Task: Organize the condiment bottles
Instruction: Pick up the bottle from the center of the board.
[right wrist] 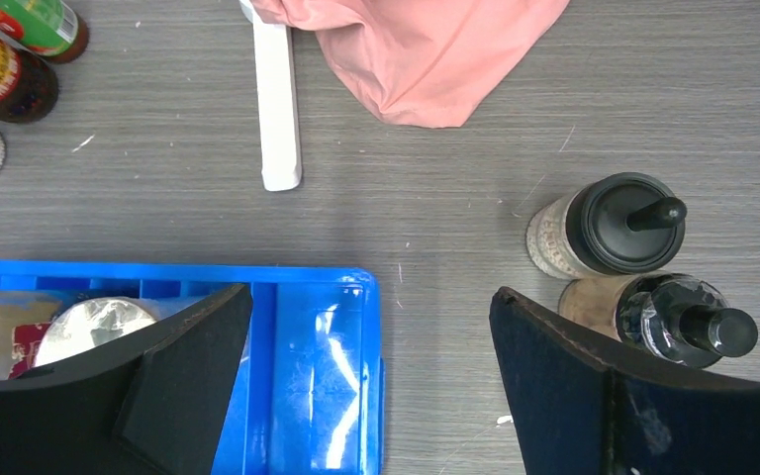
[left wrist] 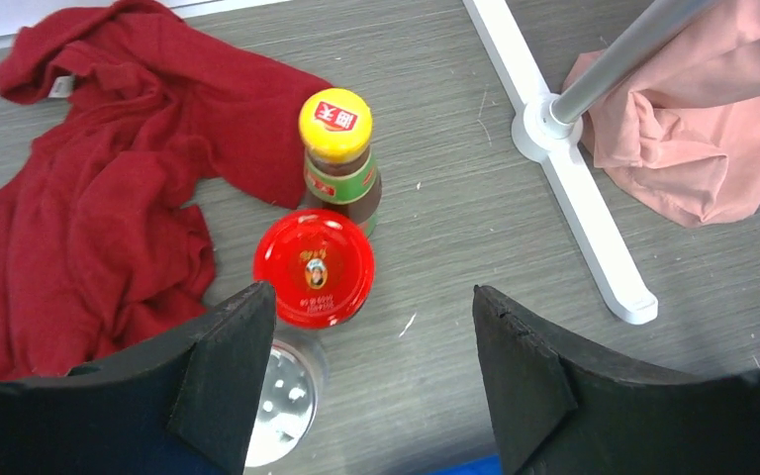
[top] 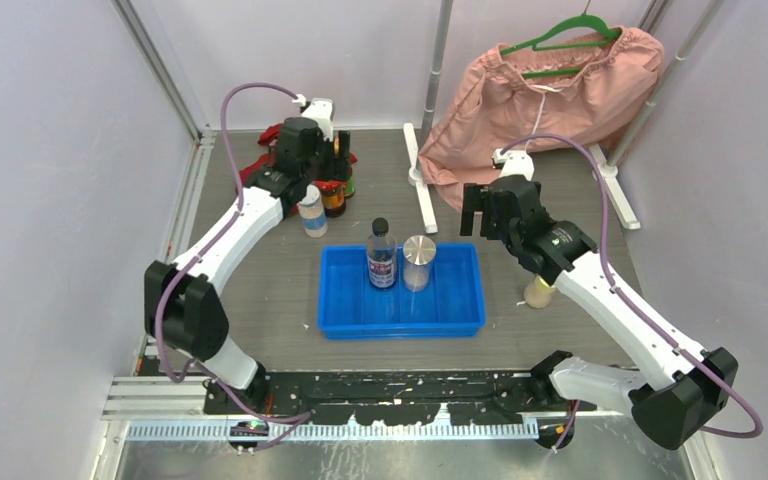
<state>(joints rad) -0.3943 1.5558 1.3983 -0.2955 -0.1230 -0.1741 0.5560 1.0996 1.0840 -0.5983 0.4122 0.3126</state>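
Two bottles stand in the blue tray (top: 345, 300): a clear one with a black cap (top: 381, 255) and a jar with a silver lid (top: 419, 262). My left gripper (top: 322, 160) hovers open and empty over a back-left cluster: a yellow-capped bottle (left wrist: 336, 148), a red-lidded jar (left wrist: 314, 267) and a silver shaker-top bottle (left wrist: 282, 401). My right gripper (top: 482, 212) is open and empty above the tray's right end (right wrist: 317, 366). Two beige bottles with black caps (right wrist: 614, 223) (right wrist: 688, 322) stand to its right; my arm largely hides them in the top view.
A red cloth (left wrist: 99, 198) lies left of the back-left cluster. A white rack foot (left wrist: 574, 178) and a pink garment (top: 550, 95) on a green hanger stand at the back. The cluster also shows in the right wrist view (right wrist: 5, 84).
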